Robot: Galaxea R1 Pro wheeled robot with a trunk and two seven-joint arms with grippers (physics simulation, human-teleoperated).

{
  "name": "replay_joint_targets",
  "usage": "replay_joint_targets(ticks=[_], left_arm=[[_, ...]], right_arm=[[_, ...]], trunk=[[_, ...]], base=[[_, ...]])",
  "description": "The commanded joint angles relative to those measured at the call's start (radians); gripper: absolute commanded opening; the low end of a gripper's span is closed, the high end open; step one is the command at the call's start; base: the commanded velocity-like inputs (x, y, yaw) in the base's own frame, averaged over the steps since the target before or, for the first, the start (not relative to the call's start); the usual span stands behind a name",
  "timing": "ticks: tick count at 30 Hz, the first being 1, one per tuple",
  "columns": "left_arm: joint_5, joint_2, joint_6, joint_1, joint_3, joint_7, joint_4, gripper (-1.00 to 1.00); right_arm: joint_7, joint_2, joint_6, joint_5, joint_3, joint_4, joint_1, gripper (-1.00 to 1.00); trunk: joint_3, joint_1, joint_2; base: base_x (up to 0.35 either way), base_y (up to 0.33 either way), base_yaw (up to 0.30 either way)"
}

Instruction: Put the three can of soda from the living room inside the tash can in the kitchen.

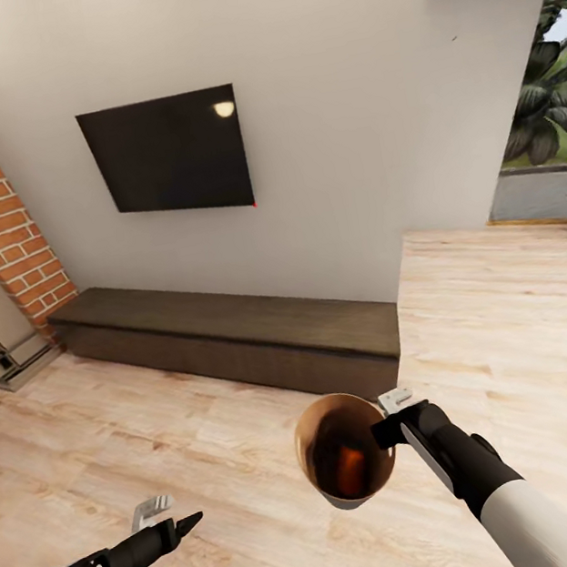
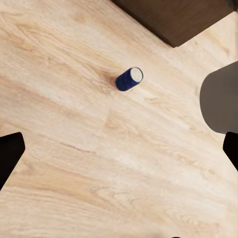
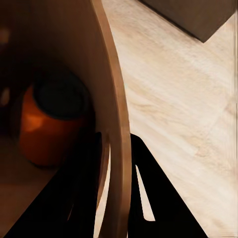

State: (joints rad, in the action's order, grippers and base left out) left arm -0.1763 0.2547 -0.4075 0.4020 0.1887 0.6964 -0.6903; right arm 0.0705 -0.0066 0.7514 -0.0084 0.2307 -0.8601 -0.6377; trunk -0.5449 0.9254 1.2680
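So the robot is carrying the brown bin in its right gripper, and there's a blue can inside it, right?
Not quite: the can inside the brown bin is orange, as the right wrist view shows. The right gripper does grip the bin's rim. The blue can lies on the floor.

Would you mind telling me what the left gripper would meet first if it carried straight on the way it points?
Probably the bare light wood floor; the dark blue soda can lies on it off that line, though depth is unclear.
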Motion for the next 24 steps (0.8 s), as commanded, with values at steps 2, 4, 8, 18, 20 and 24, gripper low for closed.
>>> replay_joint_targets(ticks=[2,4,8,18,20,24], left_arm=[[0.000,0.000,0.000,0.000,0.000,0.000,0.000,1.00],[0.000,0.000,0.000,0.000,0.000,0.000,0.000,1.00],[0.000,-0.001,0.000,0.000,0.000,0.000,0.001,1.00],[0.000,-0.013,0.001,0.000,0.000,0.000,0.000,1.00],[0.000,-0.013,0.001,0.000,0.000,0.000,0.000,1.00],[0.000,-0.014,0.001,0.000,0.000,0.000,0.000,1.00]], right_arm=[[0.005,0.000,0.000,-0.012,-0.001,0.000,0.000,-1.00],[0.005,0.000,0.000,-0.012,-0.001,0.000,0.000,-1.00],[0.005,0.000,0.000,-0.012,-0.001,0.000,0.000,-1.00],[0.005,0.000,0.000,-0.012,-0.001,0.000,0.000,-1.00],[0.005,0.000,0.000,-0.012,-0.001,0.000,0.000,-1.00],[0.005,0.000,0.000,-0.012,-0.001,0.000,0.000,-1.00]], trunk=[[0.002,0.000,0.000],[0.004,0.000,0.000],[0.008,0.000,0.000],[0.018,0.000,0.000],[0.020,0.000,0.000],[0.024,0.000,0.000]], base=[[0.000,0.000,-0.227],[0.000,0.000,-0.227],[0.000,0.000,-0.226],[0.000,0.000,-0.224],[0.000,0.000,-0.219],[0.000,0.000,-0.215]])
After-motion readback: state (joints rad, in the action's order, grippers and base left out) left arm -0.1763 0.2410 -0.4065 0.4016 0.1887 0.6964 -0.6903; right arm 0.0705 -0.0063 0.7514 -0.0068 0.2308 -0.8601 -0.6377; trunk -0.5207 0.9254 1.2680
